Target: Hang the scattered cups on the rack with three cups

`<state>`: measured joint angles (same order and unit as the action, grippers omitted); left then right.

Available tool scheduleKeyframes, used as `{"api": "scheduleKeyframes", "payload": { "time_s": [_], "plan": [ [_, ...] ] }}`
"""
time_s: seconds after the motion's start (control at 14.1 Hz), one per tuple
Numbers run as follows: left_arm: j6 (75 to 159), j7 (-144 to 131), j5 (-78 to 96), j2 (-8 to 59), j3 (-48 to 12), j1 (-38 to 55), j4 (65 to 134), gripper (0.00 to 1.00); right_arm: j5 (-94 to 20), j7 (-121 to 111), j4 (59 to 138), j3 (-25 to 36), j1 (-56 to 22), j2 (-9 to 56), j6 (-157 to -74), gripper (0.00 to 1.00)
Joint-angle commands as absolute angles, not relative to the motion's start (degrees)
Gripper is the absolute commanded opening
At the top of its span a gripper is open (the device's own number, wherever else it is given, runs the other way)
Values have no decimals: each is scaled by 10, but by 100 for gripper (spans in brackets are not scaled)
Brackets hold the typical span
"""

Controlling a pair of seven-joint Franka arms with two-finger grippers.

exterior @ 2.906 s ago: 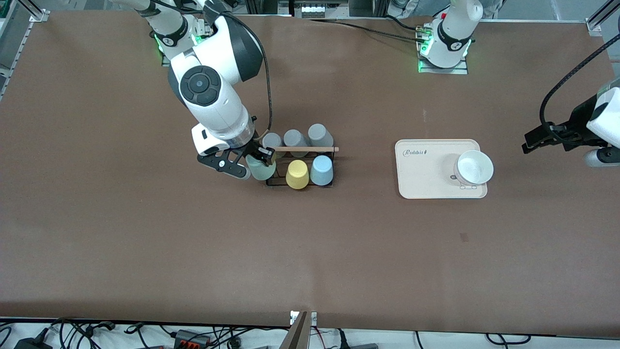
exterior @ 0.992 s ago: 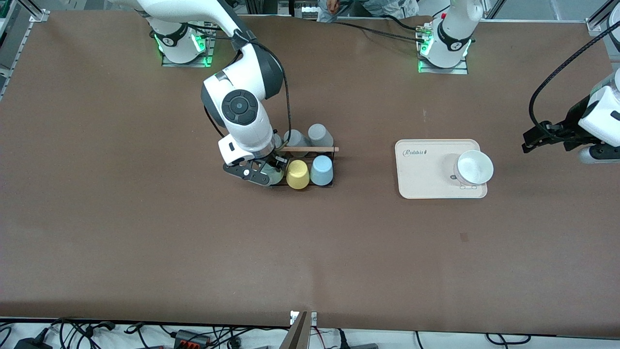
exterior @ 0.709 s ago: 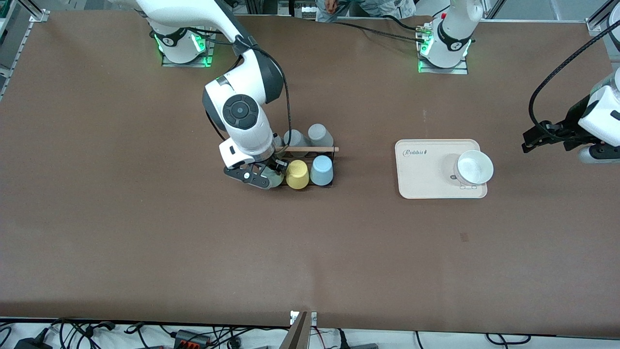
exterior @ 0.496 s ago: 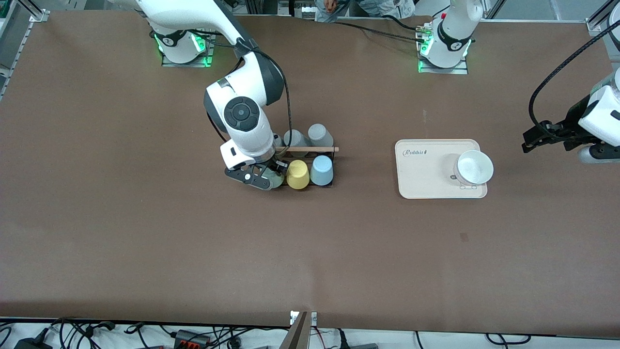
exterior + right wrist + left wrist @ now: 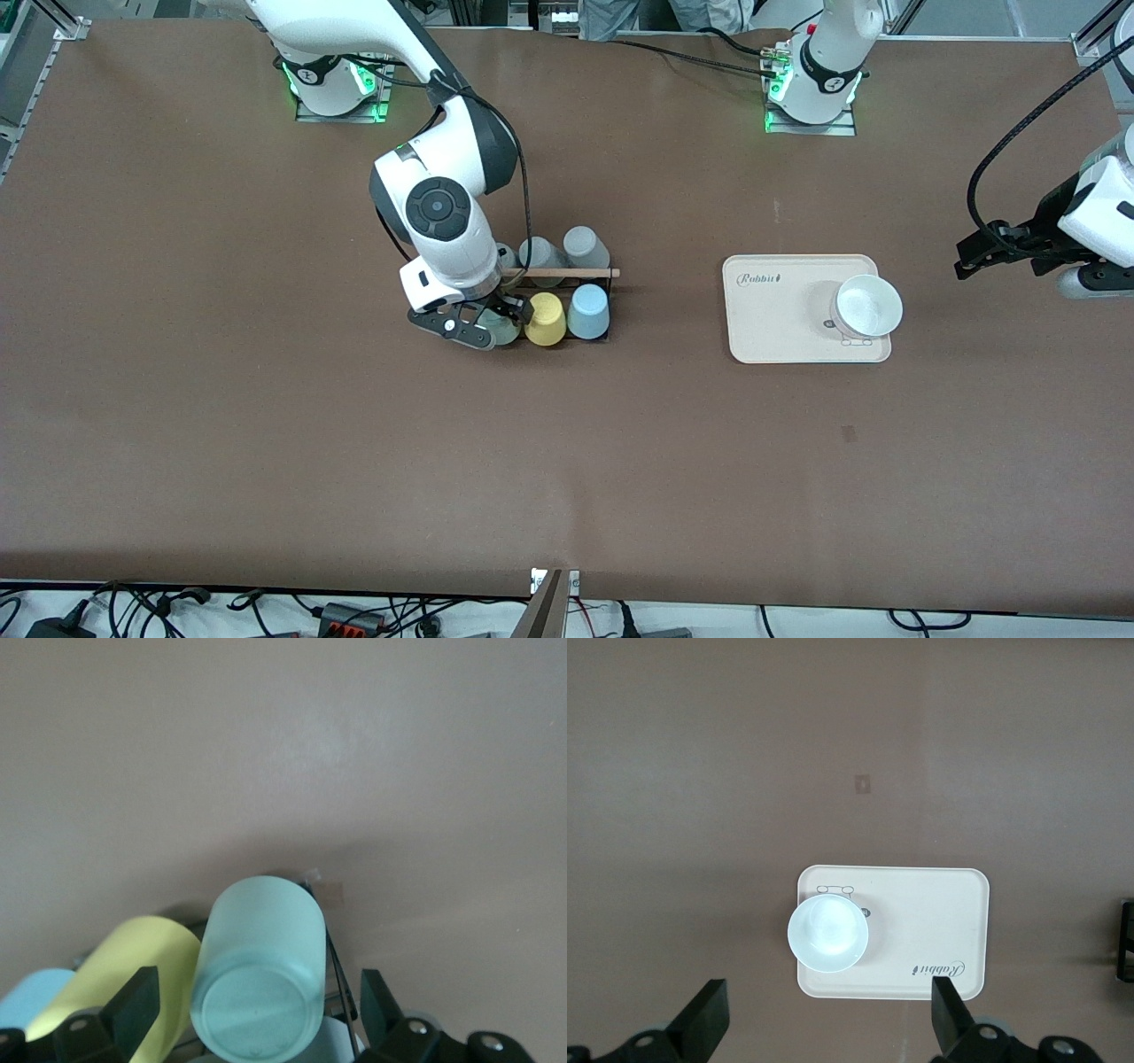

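On the rack (image 5: 551,306), near the middle of the table (image 5: 266,425), we see the pale green cup (image 5: 259,979) sitting upside down at the right arm's end of the row nearer the front camera. Beside it stands the yellow cup (image 5: 546,319), then the light blue cup (image 5: 588,311). Grey cups (image 5: 583,245) fill the row farther from the camera, under the wooden rod (image 5: 567,273). We find the right gripper (image 5: 490,321) directly over the green cup, its fingers (image 5: 133,1008) spread wide on either side and clear of the cup's wall. We note the left gripper (image 5: 828,1020) waiting in the air, fingers wide with nothing between them, over the table's left-arm end, near the beige tray (image 5: 771,328), which carries a white bowl (image 5: 869,306).
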<state>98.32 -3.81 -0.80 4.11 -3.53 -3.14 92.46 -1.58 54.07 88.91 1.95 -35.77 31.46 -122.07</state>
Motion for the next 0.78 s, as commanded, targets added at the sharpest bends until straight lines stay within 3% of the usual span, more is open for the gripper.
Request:
{"api": "scheduleKeyframes", "payload": {
  "time_s": [0.0, 0.71],
  "plan": [
    [971, -29, -13, 35, -10, -2, 918, 100, -15, 523, 885, 16, -315, 271, -1181, 100],
    [969, -36, -14, 26, -17, -4, 921, 100, -17, 89, 885, 11, -34, 114, -966, 100]
  ]
}}
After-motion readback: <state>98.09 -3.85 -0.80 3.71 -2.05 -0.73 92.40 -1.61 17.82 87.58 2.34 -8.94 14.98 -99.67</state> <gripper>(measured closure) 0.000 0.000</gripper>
